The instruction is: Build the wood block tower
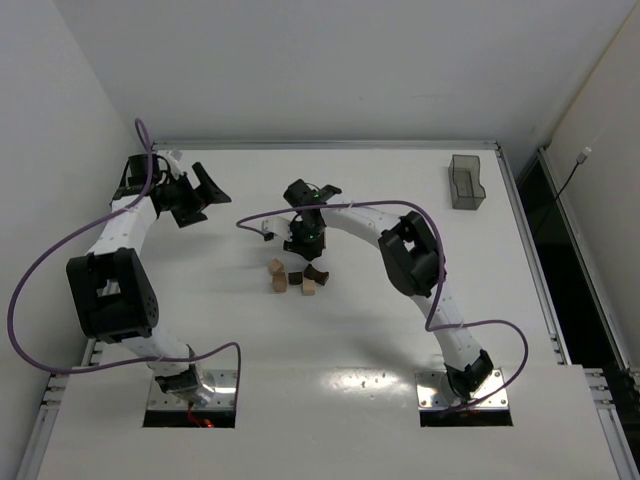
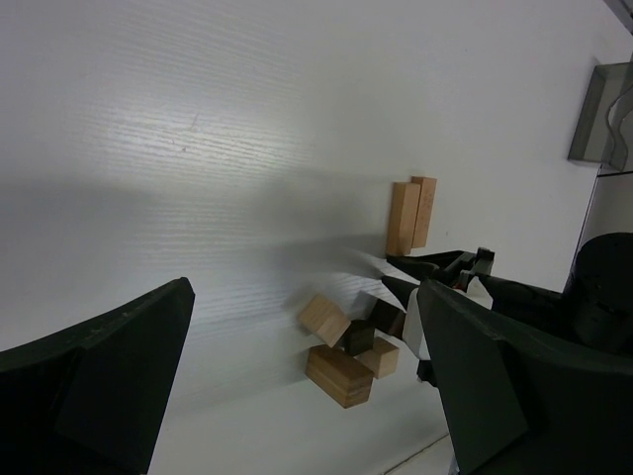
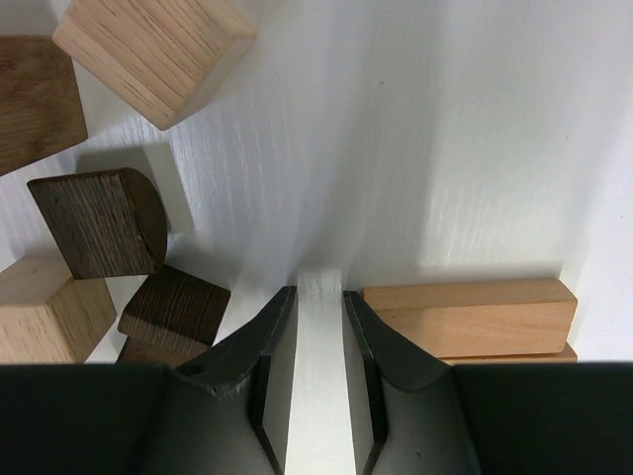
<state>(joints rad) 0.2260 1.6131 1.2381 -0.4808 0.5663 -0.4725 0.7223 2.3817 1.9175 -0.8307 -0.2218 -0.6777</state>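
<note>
The wood block tower (image 3: 465, 315) is only just begun. Two long tan pieces lie together on the bench (image 1: 350, 350), right at 3 o'clock of my right pincer (image 3: 318, 297). Its jaws stand a little apart, and they hold nothing. My left pincer (image 1: 208, 192) is wide open and holds nothing, far off at 10 o'clock. The loose blocks (image 1: 279, 283) sit at 6 o'clock. Next, I think, I must grab one and set it softly on top.

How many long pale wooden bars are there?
2: one bar and a second bar flat against it, beside the right gripper, apart from the smaller blocks. The gripper may hide others.
</note>
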